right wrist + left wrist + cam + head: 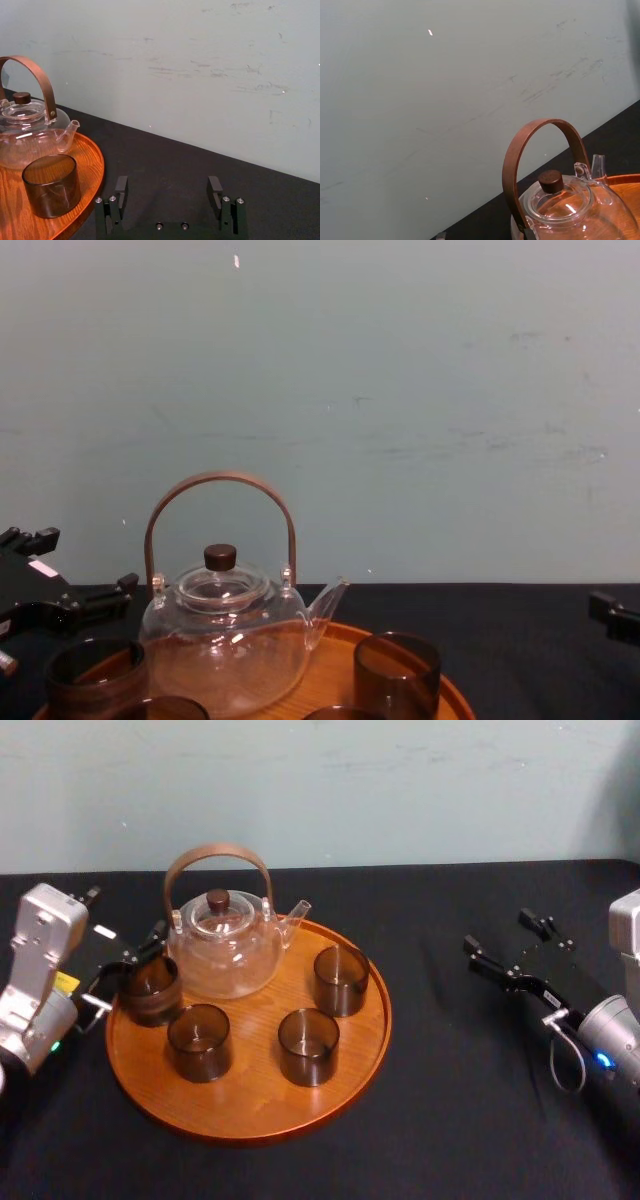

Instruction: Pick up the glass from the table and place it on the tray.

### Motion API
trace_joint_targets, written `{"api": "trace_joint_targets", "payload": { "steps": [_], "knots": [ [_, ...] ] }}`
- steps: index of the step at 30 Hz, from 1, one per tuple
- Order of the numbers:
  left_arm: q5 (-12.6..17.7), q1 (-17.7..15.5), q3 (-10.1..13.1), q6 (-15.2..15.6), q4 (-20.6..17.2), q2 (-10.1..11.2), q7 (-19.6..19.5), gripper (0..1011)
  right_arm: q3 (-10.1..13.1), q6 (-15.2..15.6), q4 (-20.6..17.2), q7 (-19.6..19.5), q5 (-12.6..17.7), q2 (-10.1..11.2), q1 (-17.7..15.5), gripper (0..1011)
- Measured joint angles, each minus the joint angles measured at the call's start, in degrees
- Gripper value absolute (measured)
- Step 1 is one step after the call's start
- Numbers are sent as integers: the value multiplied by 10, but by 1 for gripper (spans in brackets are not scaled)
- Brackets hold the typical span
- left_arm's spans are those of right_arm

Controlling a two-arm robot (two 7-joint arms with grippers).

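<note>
Glasses of smoky brown, two of them point(199, 1041) point(308, 1046), stand at the near side of the tray point(250, 1105), with a third glass point(341, 979) farther right. At the tray's left edge the left gripper point(132, 956) hovers beside the fourth glass point(152, 990). The clear teapot point(225, 945) sits behind. The right gripper point(498, 932) hovers over the black table point(450, 1100), well apart, its fingers spread.

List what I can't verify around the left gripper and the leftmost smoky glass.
Leftmost smoky brown glass tumbler: whether its base rests on the large round orange-brown wooden tray. Head view: the left gripper crowds it; chest view: the bottom edge cuts it off.
Right gripper: chest view, the right edge cuts it off.
</note>
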Motion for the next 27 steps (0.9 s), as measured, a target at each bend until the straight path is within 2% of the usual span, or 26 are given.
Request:
{"api": "trace_joint_targets", "payload": {
  "steps": [27],
  "knots": [
    [0, 0, 0, 0, 0, 0, 0, 1001, 0, 0, 0, 0, 1, 0, 0, 1002]
  ]
}}
